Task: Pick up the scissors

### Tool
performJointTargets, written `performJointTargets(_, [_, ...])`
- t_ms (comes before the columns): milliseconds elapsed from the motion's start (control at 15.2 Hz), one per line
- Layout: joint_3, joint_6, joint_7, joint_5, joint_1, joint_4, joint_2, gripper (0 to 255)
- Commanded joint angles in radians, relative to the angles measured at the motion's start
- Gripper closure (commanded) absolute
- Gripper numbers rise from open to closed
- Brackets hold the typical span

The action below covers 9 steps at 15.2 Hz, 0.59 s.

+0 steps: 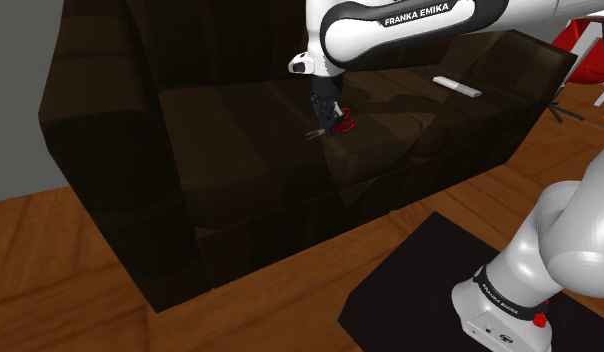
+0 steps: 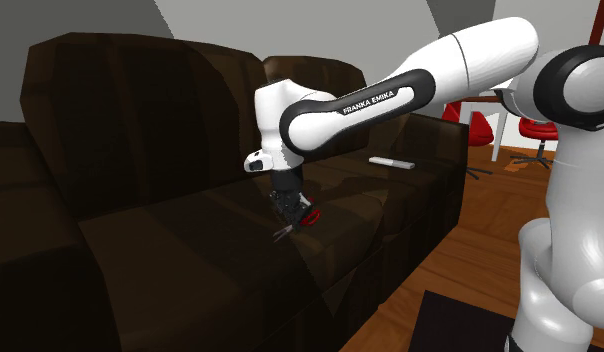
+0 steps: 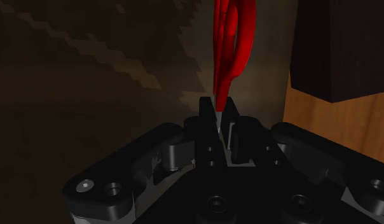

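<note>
My black gripper [image 1: 326, 112] is over the middle seat cushion of the dark brown sofa [image 1: 240, 170], shut on the scissors [image 1: 344, 125]. Their red handles stick out toward the shoulder view's right, and the thin blades point down-left, close to the cushion. From the second exterior view the gripper [image 2: 287, 206] holds the scissors [image 2: 309, 216] just above the seat of the sofa [image 2: 170, 240]. At the wrist, the two fingers [image 3: 205, 114] of the gripper [image 3: 217, 105] clasp the scissors [image 3: 233, 44] where the red handles join the blades.
A white remote-like bar [image 1: 457, 86] lies on the sofa's far seat toward the shoulder view's right. A red chair [image 1: 588, 50] stands beyond the sofa. A dark mat [image 1: 430, 290] covers the wooden floor beside my stand.
</note>
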Motion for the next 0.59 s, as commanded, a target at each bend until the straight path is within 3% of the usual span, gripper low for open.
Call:
performJointTargets(0, [0.000,0.000,0.000,0.000,0.000,0.000,0.000,255])
performJointTargets(528, [0.001,-0.091,-0.011,0.003,0.001,0.080,-0.012,255])
